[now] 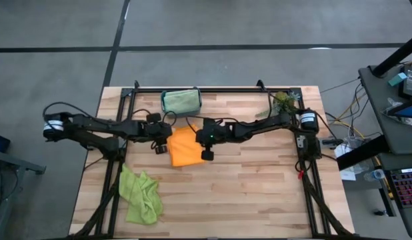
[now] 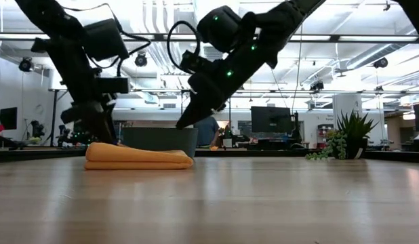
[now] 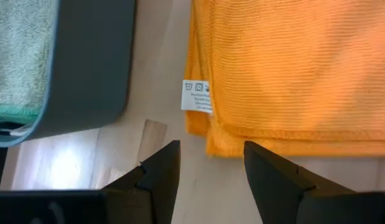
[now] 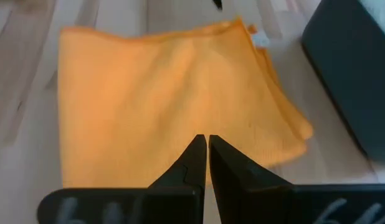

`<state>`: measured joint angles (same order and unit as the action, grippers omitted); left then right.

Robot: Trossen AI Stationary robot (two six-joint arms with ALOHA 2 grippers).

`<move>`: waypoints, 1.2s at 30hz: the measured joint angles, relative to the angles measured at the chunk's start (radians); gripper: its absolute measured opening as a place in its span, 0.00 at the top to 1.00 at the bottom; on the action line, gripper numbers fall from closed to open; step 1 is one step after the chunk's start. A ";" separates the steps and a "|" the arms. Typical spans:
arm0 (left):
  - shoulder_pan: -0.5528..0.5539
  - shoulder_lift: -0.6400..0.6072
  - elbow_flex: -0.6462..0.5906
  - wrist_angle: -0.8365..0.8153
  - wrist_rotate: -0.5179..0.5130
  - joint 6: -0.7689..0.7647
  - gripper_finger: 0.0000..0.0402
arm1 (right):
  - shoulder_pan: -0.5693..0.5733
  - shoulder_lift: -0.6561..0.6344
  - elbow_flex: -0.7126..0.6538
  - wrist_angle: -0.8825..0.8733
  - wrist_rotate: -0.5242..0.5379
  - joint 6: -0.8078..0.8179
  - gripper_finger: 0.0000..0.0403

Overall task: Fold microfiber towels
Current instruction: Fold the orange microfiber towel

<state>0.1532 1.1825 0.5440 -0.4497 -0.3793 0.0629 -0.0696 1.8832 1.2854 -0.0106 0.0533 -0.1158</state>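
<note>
Orange towel (image 1: 185, 147) is lying folded on the table (image 1: 246, 187), its stacked edges and white label (image 3: 197, 96) facing the bin, while the left end effector (image 1: 161, 143) is hovering released just beside the towel's left edge. Right end effector (image 1: 207, 155) is hanging clenched and empty over the towel's right edge. Lime green towel (image 1: 141, 195) is sitting crumpled near the left corner; a sage towel (image 1: 181, 101) is filling the teal bin (image 1: 163, 101) behind. Bare wood is stretching open to the right.

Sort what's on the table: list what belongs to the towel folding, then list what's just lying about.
Belongs to the job:
orange towel, folded, between both grippers
lime green towel, crumpled near the front left
pale green towel, in the bin

Lying about:
teal bin
plant sprig, back right
</note>
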 joint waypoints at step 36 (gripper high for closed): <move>-0.502 0.154 0.058 0.093 0.137 -0.240 0.59 | 0.199 0.033 -0.006 -0.114 0.063 0.055 0.55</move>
<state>-0.3492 1.3366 0.6025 -0.3562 -0.2419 -0.1775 0.1291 1.9163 1.2797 -0.1251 0.1162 -0.0604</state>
